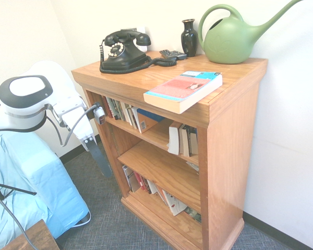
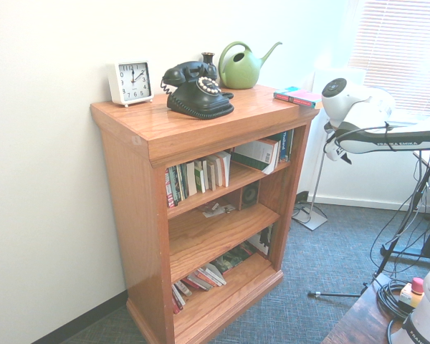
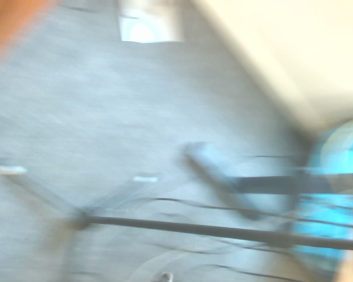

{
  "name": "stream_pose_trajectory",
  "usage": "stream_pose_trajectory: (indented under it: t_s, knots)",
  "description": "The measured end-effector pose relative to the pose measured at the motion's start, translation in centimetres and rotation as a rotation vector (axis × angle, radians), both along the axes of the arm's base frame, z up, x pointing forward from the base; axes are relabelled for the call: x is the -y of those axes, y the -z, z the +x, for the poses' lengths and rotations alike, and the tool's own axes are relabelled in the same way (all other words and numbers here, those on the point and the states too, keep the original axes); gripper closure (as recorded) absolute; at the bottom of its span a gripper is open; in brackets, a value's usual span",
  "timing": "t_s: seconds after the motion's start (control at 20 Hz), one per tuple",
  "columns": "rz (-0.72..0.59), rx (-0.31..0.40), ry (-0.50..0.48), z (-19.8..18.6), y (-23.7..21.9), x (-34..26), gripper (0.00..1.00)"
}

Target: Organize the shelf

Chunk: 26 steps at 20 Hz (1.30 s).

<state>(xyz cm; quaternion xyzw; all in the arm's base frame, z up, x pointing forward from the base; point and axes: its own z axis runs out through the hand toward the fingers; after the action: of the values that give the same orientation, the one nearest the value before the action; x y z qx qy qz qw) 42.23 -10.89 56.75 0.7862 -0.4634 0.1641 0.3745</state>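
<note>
A paperback book overhangs the front edge of the shelf; beside the shelf, the claw hangs clenched, holding nothing.

The oak shelf stands upright against the wall, its three tiers apparently partly filled with books
</note>
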Motion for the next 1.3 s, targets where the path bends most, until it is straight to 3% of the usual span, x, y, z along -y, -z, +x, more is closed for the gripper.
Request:
stream_pose_trajectory:
  t_s: [0.3,0.5,0.8,1.0,1.3]
  knots:
    - [-0.296,-0.12,0.103,1.6,-1.9,0.3,0.0]
    - [-0.432,-0.144,0.116,3.4,-3.3,0.0,0.0]
    - [-0.518,-0.131,-0.003,7.2,-5.4,-0.5,0.0]
    - [-0.557,-0.162,-0.102,8.8,-4.9,1.0,0.0]
    - [-0.598,-0.192,-0.161,10.7,-4.0,0.2,0.0]
